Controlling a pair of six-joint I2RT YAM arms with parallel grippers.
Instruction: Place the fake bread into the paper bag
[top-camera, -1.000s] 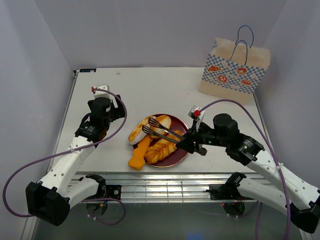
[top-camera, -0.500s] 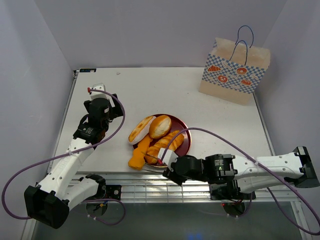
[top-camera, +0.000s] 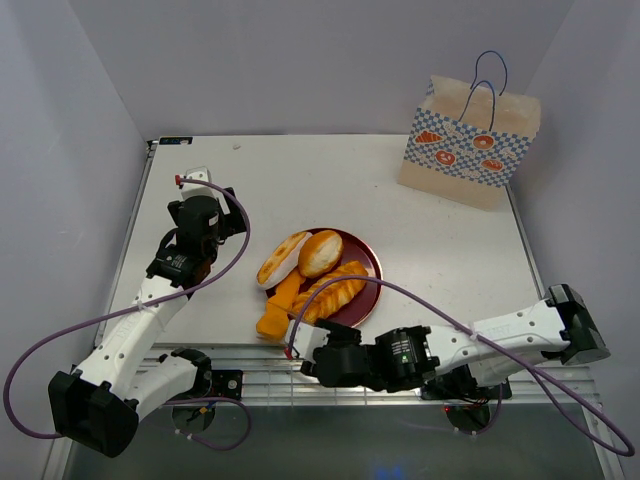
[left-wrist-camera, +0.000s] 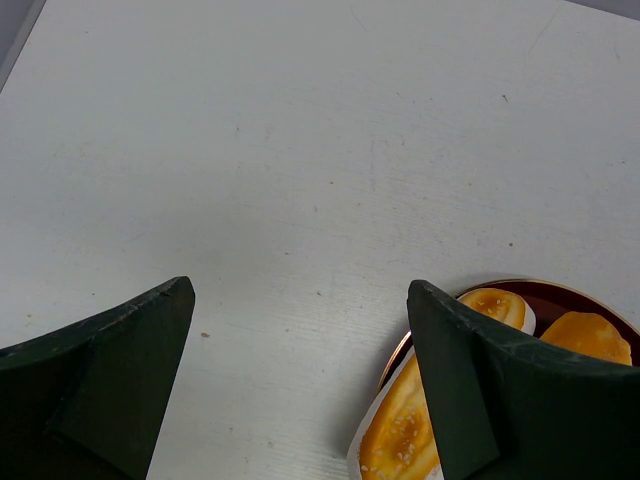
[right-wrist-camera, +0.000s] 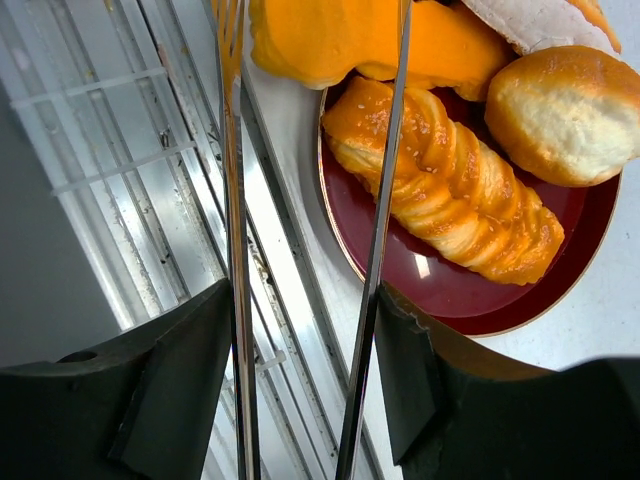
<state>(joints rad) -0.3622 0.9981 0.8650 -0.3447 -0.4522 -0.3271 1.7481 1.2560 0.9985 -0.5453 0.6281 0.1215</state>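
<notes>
While the right hand (right-wrist-camera: 305, 300) grips tongs (right-wrist-camera: 236, 200) — fake bread (right-wrist-camera: 450, 190) crowds the plate (right-wrist-camera: 450, 292).

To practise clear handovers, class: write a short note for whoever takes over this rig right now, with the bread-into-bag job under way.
Left gripper: open, empty, over the table left of the dark red plate.
Right gripper: part open, holding the metal tongs at the table's near edge, tongs spread, pointing at the plate.
Fake bread: every visible piece on or against the plate.
Paper bag: upright, far right corner.
Done: nothing seen bagged. Left: carry each piece to the bag.
</notes>
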